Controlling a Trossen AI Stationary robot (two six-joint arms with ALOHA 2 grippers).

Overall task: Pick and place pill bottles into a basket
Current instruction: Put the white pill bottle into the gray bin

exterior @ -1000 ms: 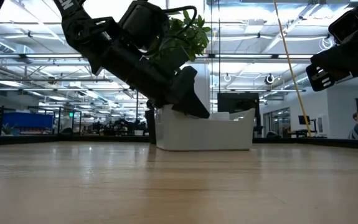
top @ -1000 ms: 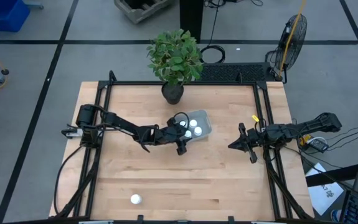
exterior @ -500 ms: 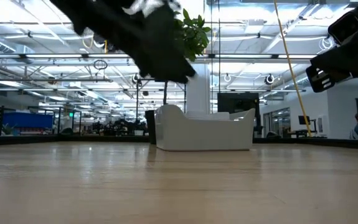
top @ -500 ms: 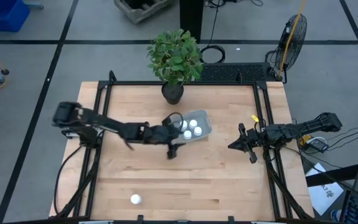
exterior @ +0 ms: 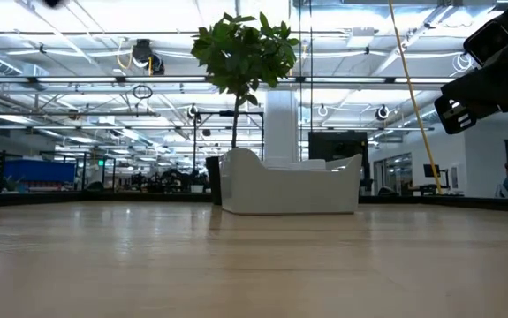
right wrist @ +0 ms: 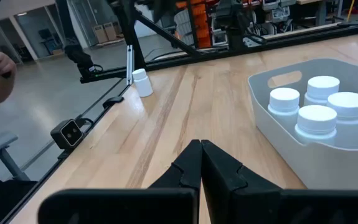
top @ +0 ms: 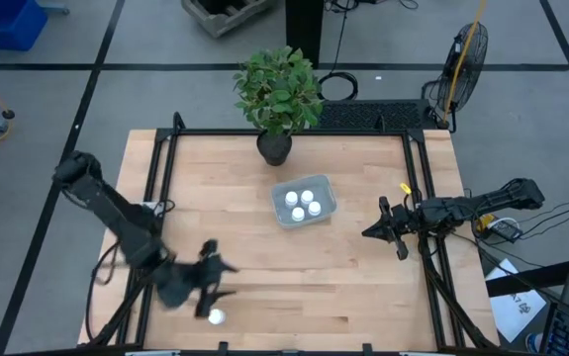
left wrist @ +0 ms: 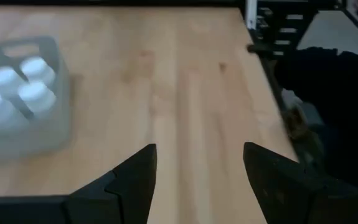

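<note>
The pale grey-blue basket (top: 305, 201) sits mid-table and holds several white pill bottles (top: 310, 196); it also shows in the right wrist view (right wrist: 315, 124) and the left wrist view (left wrist: 17, 99). One white bottle (top: 216, 316) stands on the wood near the front edge, also seen in the right wrist view (right wrist: 141, 82). My left gripper (top: 217, 282) hangs just beyond that bottle, blurred; its fingers are open and empty (left wrist: 197, 168). My right gripper (top: 368, 232) is shut and empty (right wrist: 200, 149) at the table's right side, pointing toward the basket.
A potted plant (top: 277, 94) in a dark pot stands at the far edge behind the basket (exterior: 289, 185). A black frame (top: 165, 168) borders the table. Bare wood lies between the basket and the front edge.
My left gripper has swung fast from over the basket's left end toward the table's near-left corner, ending beside the lone bottle at the front edge. It has left the low view. The basket and its bottles have stayed put.
</note>
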